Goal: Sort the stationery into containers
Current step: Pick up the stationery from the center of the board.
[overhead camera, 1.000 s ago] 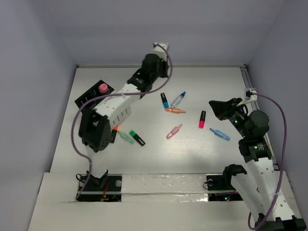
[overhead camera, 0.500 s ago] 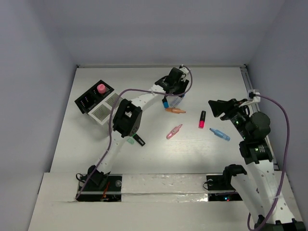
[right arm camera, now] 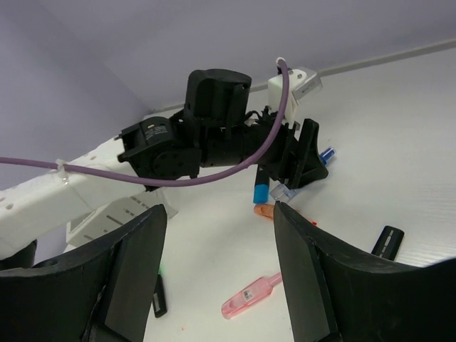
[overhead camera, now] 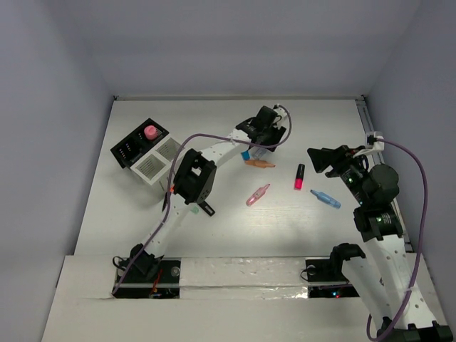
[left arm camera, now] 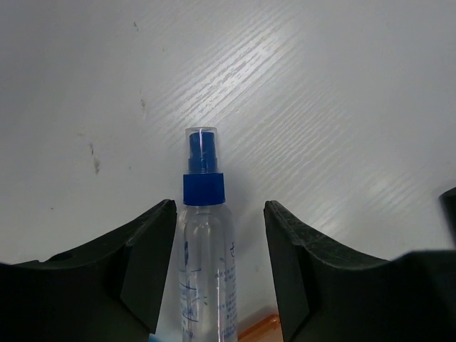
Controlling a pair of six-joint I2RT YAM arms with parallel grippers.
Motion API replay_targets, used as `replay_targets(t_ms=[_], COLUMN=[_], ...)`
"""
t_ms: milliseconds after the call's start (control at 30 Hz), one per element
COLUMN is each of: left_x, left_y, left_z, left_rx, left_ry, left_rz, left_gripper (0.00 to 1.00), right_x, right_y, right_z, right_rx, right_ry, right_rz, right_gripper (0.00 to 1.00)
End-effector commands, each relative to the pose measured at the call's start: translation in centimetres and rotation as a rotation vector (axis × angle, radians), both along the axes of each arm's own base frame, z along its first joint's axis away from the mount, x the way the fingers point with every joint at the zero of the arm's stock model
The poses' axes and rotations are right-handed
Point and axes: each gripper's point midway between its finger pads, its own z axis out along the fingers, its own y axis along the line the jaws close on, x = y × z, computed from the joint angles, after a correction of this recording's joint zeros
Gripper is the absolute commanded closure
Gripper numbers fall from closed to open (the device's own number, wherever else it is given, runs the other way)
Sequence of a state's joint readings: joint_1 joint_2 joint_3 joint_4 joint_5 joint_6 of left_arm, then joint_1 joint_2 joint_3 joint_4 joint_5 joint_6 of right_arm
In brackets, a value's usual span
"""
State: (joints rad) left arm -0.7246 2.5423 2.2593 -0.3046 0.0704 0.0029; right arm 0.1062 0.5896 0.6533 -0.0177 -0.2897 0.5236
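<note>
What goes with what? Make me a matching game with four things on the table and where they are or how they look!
Things: 1 spray bottle; 2 black box; 3 light blue pen; 4 red marker.
Clues: A has a black cap; B holds a pink-topped thing; C sits between the open fingers of the left gripper; D lies farthest right of the pens.
Pairs: 1-C, 2-B, 3-D, 4-A.

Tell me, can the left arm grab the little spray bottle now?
Probably yes. The bottle lies on the table right between the left arm's open jaws, and nothing blocks it. An orange pen lies close beside it, so the jaws might nudge that.
</note>
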Motion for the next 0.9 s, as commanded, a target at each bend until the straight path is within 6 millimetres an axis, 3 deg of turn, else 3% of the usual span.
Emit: replay_targets(t_ms=[0, 200, 333, 367, 467, 500, 567, 600, 633, 667, 700, 733, 800, 867], left_x=[-0.1, 0.0, 0.4, 0.5, 1.0, 1.3, 1.5, 1.5, 1.5, 1.3, 1.5, 1.2, 0.5, 1.0], left_y=[-0.3, -0.1, -0.3, -0.4, -1.0, -1.2, -1.4, -1.4, -1.2, -0.5, -0.4, 1.0, 3.7, 7.6], left_z=[-0.3, -1.4, -0.7, -0.4, 3.1, 5.9, 9.4, 13.5, 15.7, 20.0, 19.4, 23.9, 28.5, 30.7], left_rx=[0.011, 0.026, 0.013, 0.006, -0.053, -0.1, -0.157, -0.218, -0.248, -0.302, -0.297, -0.367, -0.427, -0.448], left_ry=[0.011, 0.018, -0.003, -0.008, -0.062, -0.108, -0.168, -0.237, -0.275, -0.352, -0.356, -0.405, -0.48, -0.531], left_rz=[-0.042, -0.039, -0.03, -0.027, -0.025, -0.021, -0.018, -0.011, -0.007, 0.012, 0.024, 0.061, 0.104, 0.181], left_gripper=[0.5, 0.53, 0.88, 0.92, 1.0, 1.0, 1.0, 1.0, 1.0, 1.0, 1.0, 1.0, 1.0, 1.0], right_x=[-0.2, -0.1, -0.2, -0.1, -0.2, -0.2, -0.2, -0.2, -0.3, -0.3, -0.3, -0.3, -0.2, -0.2], right_y=[0.4, 0.6, 0.7, 0.7, 0.8, 0.9, 0.9, 1.0, 1.0, 0.9, 0.9, 1.0, 1.1, 1.1], right_z=[1.0, 0.8, 0.8, 0.8, 0.9, 0.8, 0.8, 0.8, 0.9, 0.9, 0.8, 0.8, 0.7, 0.7], right_rx=[-0.003, -0.001, 0.0, -0.001, -0.001, 0.0, 0.0, 0.0, 0.0, 0.002, 0.004, 0.006, 0.006, 0.004], right_ry=[-0.041, -0.035, -0.036, -0.038, -0.043, -0.042, -0.045, -0.047, -0.052, -0.055, -0.055, -0.055, -0.054, -0.05], right_rz=[0.022, 0.035, 0.041, 0.041, 0.047, 0.052, 0.055, 0.056, 0.056, 0.055, 0.055, 0.058, 0.061, 0.063], right_gripper=[0.32, 0.32, 0.32, 0.32, 0.32, 0.32, 0.32, 0.32, 0.32, 0.32, 0.32, 0.32, 0.32, 0.32])
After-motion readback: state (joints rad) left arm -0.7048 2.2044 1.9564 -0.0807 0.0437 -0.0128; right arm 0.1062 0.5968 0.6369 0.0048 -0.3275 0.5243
